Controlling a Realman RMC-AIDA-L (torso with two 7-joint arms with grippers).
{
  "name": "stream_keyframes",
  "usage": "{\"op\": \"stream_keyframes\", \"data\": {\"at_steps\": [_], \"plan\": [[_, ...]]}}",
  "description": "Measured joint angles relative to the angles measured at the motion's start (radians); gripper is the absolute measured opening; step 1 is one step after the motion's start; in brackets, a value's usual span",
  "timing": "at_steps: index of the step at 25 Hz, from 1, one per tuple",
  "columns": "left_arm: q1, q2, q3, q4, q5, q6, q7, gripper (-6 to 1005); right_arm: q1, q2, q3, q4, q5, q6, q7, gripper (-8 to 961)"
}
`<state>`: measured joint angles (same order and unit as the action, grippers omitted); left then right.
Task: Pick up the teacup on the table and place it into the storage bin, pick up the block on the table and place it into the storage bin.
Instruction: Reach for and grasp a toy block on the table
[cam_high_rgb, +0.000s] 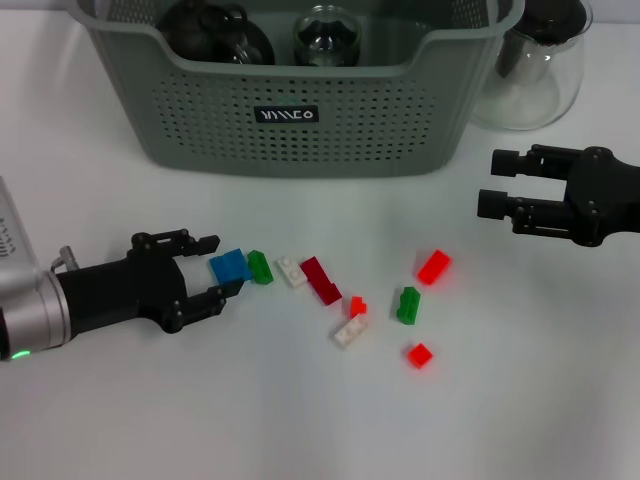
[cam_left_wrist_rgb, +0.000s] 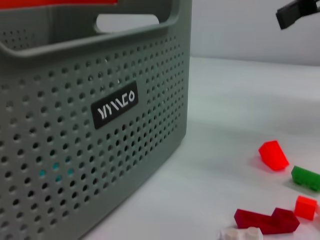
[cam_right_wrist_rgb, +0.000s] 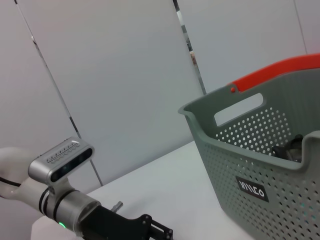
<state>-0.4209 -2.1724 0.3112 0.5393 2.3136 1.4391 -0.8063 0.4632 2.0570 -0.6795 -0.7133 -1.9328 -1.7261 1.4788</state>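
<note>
Count on the worktop (cam_high_rgb: 520, 400): one storage bin (cam_high_rgb: 300, 110), one glass carafe (cam_high_rgb: 535, 70), and nine small blocks: three red-orange, two green, two white, one blue (cam_high_rgb: 229, 266), one dark red (cam_high_rgb: 321, 279).

The white counter (cam_high_rgb: 300, 420) carries the storage bin (cam_high_rgb: 300, 120) at the back. A glass carafe (cam_high_rgb: 535, 70) stands just beside it. Small coloured blocks (cam_high_rgb: 330, 285) lie scattered in front.
</note>
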Motion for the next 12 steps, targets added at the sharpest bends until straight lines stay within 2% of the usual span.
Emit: {"op": "stream_keyframes", "data": {"at_steps": [12], "plan": [[-0.006,-0.001,0.004,-0.046,0.011,-0.074,0.026,583,-0.001,0.000,-0.002,0.000,0.000,0.001,0.000,727]]}}
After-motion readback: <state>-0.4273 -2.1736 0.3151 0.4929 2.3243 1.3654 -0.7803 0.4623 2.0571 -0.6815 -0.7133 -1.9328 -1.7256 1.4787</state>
